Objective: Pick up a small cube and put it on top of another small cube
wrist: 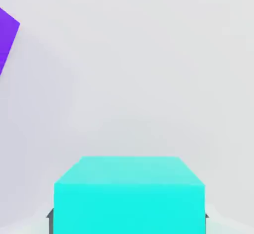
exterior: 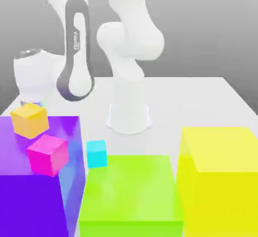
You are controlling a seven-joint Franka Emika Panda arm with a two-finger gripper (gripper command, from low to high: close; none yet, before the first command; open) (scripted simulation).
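Exterior view, unreadable label on arm [exterior: 75, 38], magenta cube [exterior: 47, 155]

light: bright, even | shadows: faint, soft | glare: none | focus: slightly soft

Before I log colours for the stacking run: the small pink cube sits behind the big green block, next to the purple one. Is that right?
Not quite. In the exterior view the small cube behind the big green block, next to the purple block, is sky-cyan, not pink.
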